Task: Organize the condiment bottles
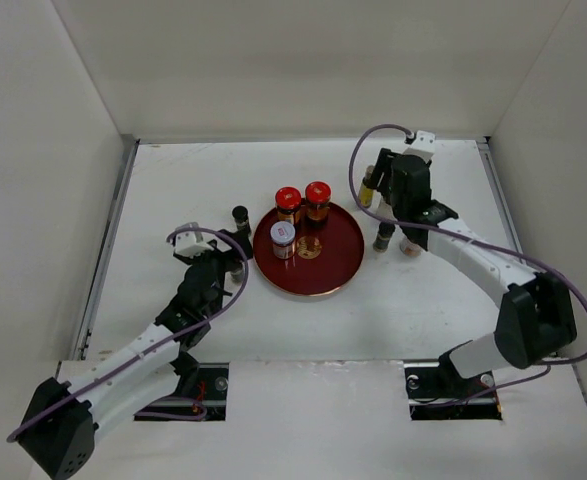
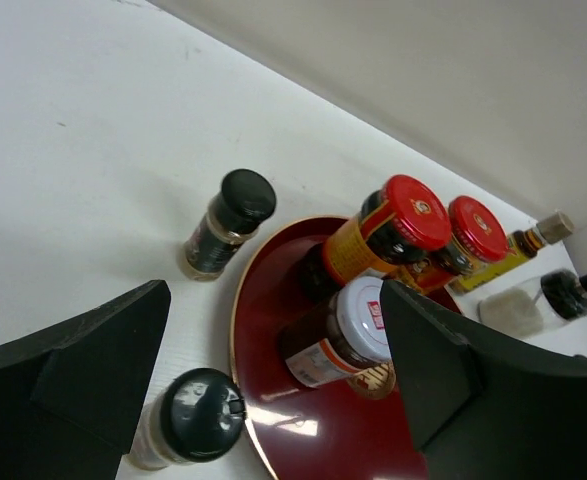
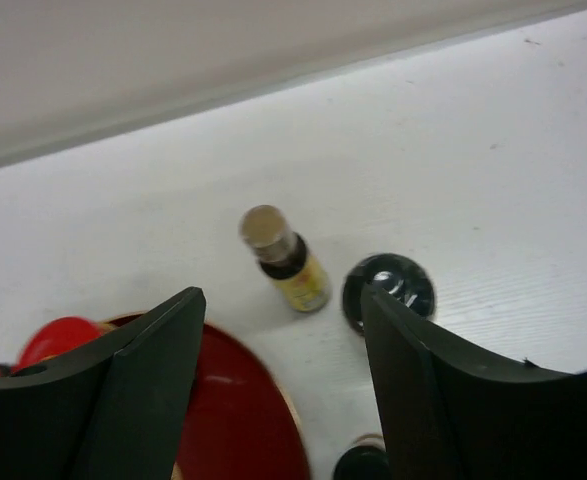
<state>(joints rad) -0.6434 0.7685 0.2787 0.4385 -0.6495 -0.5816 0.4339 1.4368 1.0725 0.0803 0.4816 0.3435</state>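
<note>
Upright condiment bottles [image 1: 288,199], some on tray [image 1: 338,255]

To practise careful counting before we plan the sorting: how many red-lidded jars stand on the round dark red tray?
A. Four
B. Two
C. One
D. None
B: the left red-lidded jar and the right red-lidded jar both stand on the tray, side by side on its far part.

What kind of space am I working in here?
Likely a lab test cell, not a kitchen: plain white walls box in a white table, and jars sit on a lone red tray.
</note>
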